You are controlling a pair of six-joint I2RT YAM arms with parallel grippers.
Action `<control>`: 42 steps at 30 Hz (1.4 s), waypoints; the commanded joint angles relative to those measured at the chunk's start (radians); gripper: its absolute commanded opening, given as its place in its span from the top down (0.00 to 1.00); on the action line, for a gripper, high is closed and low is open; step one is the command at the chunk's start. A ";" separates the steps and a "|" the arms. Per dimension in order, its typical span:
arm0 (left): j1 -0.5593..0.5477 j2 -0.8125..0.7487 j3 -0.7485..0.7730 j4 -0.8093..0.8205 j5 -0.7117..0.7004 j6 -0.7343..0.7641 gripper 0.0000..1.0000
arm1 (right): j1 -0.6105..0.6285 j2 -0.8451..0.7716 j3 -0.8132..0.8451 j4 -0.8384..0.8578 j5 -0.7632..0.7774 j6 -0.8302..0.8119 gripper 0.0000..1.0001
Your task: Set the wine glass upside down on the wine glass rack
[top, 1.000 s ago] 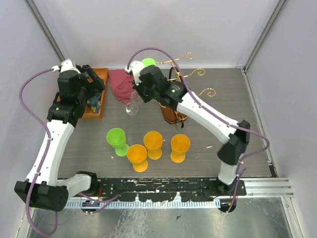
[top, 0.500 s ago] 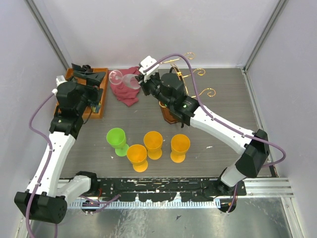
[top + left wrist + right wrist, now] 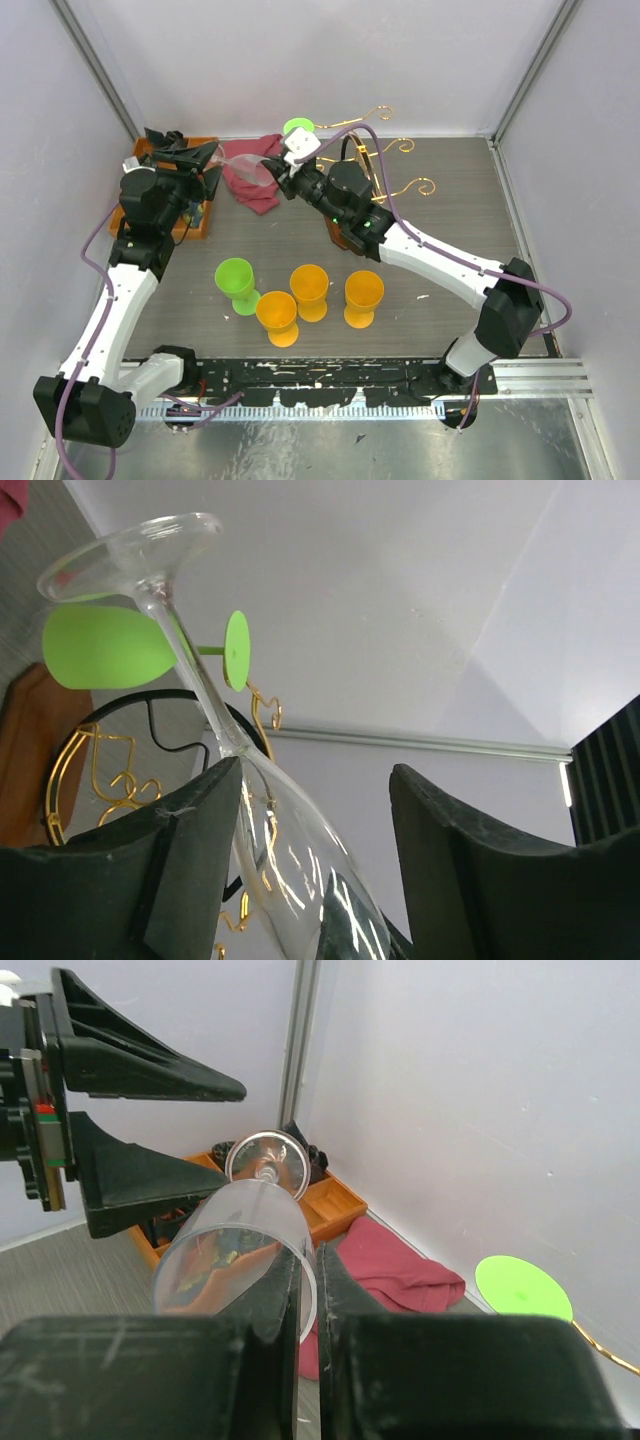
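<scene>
Right pincer (image 3: 308, 1270) pinches the wine glass (image 3: 240, 1235) by its rim, sideways in mid-air. Left pincer (image 3: 315, 780) has swung in, jaws spread around it (handover looming), wine glass rack (image 3: 388, 148) nearby.

It looked like a robotics lab. Plain white walls (image 3: 330, 60) boxed in a grey tabletop (image 3: 480, 220), and two white robot arms (image 3: 116, 310) were bolted to a metal rail (image 3: 540, 372) at its edge.

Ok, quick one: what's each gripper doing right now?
Left gripper: open, fingers either side of the wine glass, not clamped on it.
Right gripper: shut on the wine glass, pinching the bowl's rim.
</scene>
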 commanded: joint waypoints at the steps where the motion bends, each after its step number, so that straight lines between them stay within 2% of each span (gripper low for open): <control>1: 0.003 0.008 -0.008 0.070 0.040 -0.040 0.34 | 0.006 -0.034 -0.007 0.204 -0.032 0.011 1.00; 13: 0.003 0.029 -0.008 0.049 0.046 -0.045 0.36 | 0.014 -0.028 0.000 0.236 -0.076 0.017 1.00; 19: 0.002 0.055 -0.016 0.102 0.040 -0.055 0.44 | 0.019 -0.032 -0.001 0.217 -0.142 0.045 1.00; 23: 0.004 0.072 -0.013 0.127 0.039 -0.049 0.57 | 0.024 -0.034 0.001 0.188 -0.150 0.049 1.00; 31: 0.003 0.093 0.050 0.071 0.045 0.040 0.97 | 0.026 -0.042 0.009 0.123 -0.055 0.017 0.95; 34: 0.002 0.112 0.096 0.036 0.055 0.099 1.00 | 0.026 -0.041 0.016 0.102 -0.041 0.007 0.94; 35: 0.003 0.121 0.108 0.036 0.061 0.117 1.00 | 0.026 -0.041 0.018 0.091 -0.047 0.005 0.90; 38: 0.004 0.160 0.143 0.073 0.085 0.190 1.00 | 0.026 -0.045 0.034 0.041 -0.046 0.003 0.66; 42: 0.011 0.214 0.245 0.097 0.146 0.365 1.00 | 0.026 -0.080 0.032 -0.047 0.025 -0.037 0.46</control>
